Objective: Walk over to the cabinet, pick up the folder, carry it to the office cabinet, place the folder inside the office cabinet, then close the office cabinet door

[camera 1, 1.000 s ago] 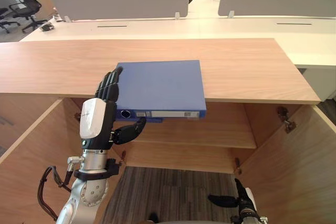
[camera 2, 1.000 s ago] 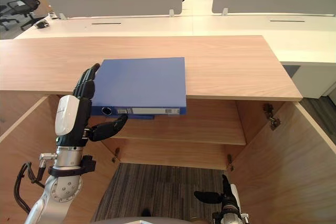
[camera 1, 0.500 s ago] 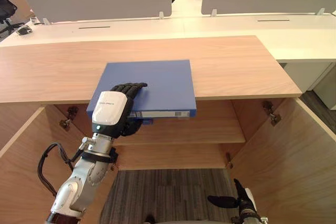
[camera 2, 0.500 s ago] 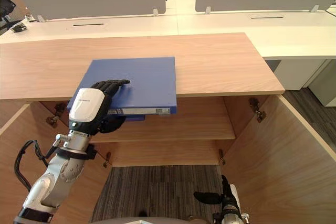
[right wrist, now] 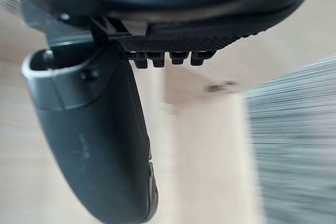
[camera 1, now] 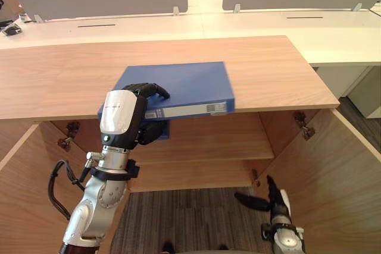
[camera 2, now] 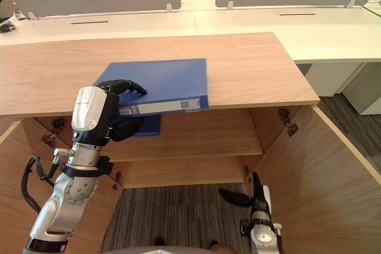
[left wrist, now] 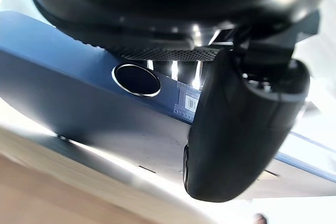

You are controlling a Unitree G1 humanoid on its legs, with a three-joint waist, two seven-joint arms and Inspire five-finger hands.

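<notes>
I hold folder (camera 1: 190,84) in left hand (camera 1: 122,114), fingers (camera 1: 149,90) over cover, thumb under | spine runs right from fingers | right hand (camera 1: 272,197) loose-fingered, farther

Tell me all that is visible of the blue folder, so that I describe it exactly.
The blue folder is a thick ring binder with smooth, plastic-looking covers. Its spine faces the robot and bears a white label and a metal-rimmed finger hole. It is being lifted off the wooden cabinet top, spine at the front edge. The left hand grips its near left corner, fingers on top, thumb beneath.
</notes>
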